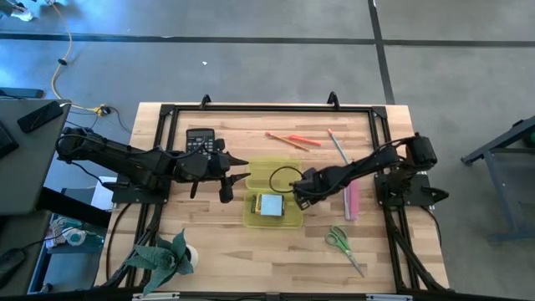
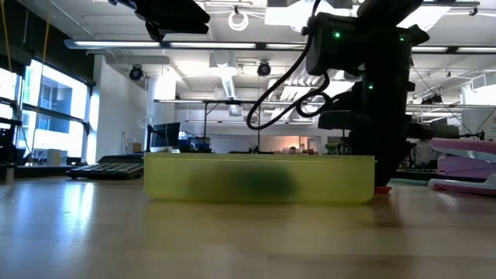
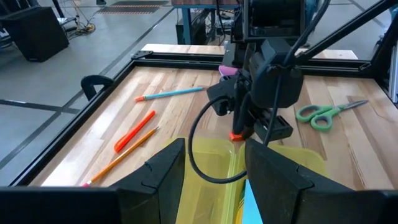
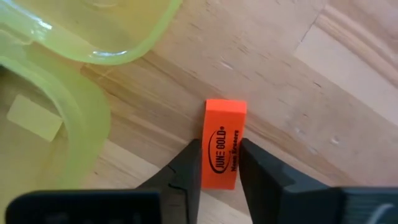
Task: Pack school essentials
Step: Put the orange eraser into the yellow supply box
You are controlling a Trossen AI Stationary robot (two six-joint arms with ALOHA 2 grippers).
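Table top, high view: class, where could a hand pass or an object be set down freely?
Bare wood lies between the calculator and orange pen, and between the plant and scissors. It is crowded around the yellow case, where both grippers meet.

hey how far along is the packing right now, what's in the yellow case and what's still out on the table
Done: the light blue sticky-note pad lies on a black-and-yellow item in the yellow case. In hand: the right gripper has its fingers around the orange eraser, still on the table beside the case. Left out: the green-handled scissors, orange pens, a pencil and a pink item. The left gripper waits at the case's left edge.
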